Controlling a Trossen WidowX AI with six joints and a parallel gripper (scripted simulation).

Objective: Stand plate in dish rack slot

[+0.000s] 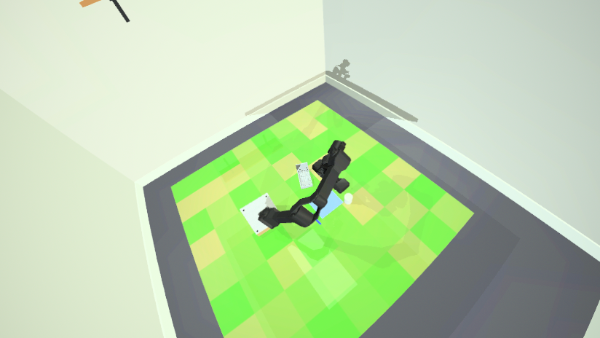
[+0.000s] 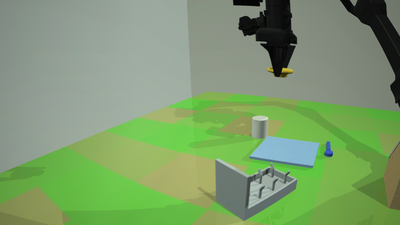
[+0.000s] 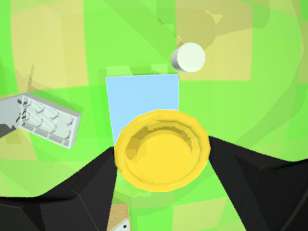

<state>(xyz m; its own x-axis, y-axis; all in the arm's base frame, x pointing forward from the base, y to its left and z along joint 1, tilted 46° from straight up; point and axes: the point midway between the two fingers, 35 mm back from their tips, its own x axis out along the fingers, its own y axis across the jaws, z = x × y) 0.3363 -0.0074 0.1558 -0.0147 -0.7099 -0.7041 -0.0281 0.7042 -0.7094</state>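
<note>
My gripper [image 2: 277,72] [image 3: 161,147] is shut on the yellow plate [image 2: 288,71] [image 3: 161,150] and holds it flat, high above the floor. In the top view the arm hides the plate. The grey dish rack [image 2: 253,188] [image 1: 304,176] [image 3: 43,118] stands on the floor with its short upright rails and a tall end wall; it is far below the plate and to the left of it in the wrist view. The light blue mat [image 2: 285,151] [image 3: 142,97] [image 1: 333,202] lies bare below the plate.
A white cylinder cup [image 2: 259,127] [image 1: 348,198] [image 3: 191,58] stands beside the mat's far corner. A small blue spoon [image 2: 328,149] lies right of the mat. The arm's white base plate [image 1: 253,212] sits on the checked floor, and a brown block edge [image 2: 393,178] shows at the right.
</note>
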